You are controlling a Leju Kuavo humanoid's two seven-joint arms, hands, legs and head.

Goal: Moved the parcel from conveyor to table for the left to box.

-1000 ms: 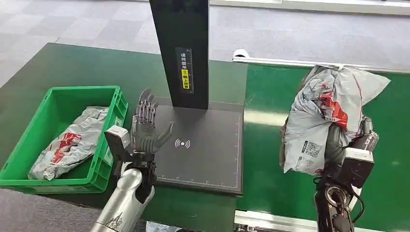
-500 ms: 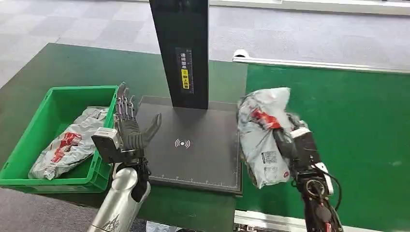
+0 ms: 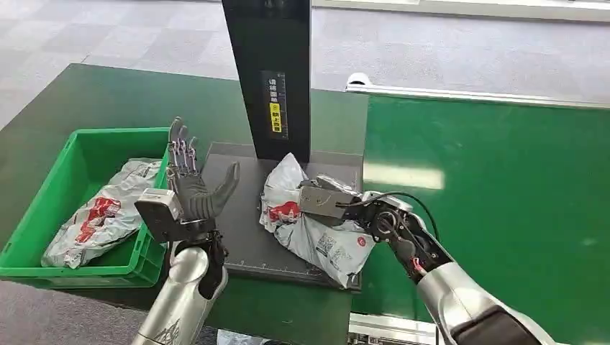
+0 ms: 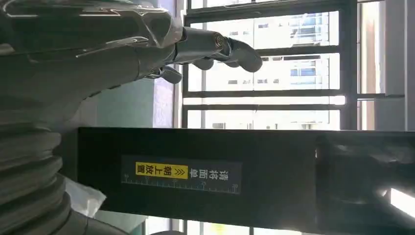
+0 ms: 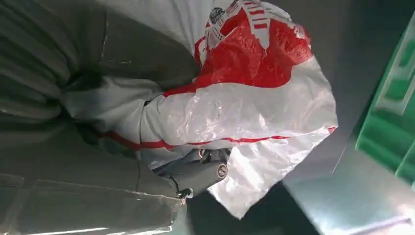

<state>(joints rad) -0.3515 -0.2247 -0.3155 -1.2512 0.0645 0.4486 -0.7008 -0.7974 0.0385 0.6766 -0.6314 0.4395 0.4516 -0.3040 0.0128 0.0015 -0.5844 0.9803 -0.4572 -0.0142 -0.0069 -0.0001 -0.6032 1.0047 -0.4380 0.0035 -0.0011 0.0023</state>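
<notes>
A crumpled grey plastic parcel (image 3: pixel 309 226) with red print lies on the dark scanner pad (image 3: pixel 252 244) on the table. My right hand (image 3: pixel 327 203) grips it from the conveyor side. Up close, the right wrist view has the parcel (image 5: pixel 244 98) bunched in the right hand (image 5: pixel 195 171), fingers wrapped around the plastic. My left hand (image 3: pixel 190 190) stands upright and open at the pad's left edge, between the pad and the green box (image 3: pixel 29 223), holding nothing. The left hand's fingers (image 4: pixel 215 46) are spread in its wrist view.
A second grey and red parcel (image 3: pixel 108 212) lies inside the green box. A black scanner post (image 3: pixel 270 79) rises at the back of the pad. The green conveyor belt (image 3: pixel 503 194) runs along the right. Its metal rail (image 3: pixel 388 330) crosses the near edge.
My right arm has carried the parcel leftward off the conveyor and down onto the scanner pad. The left hand has shifted slightly left and stays open.
</notes>
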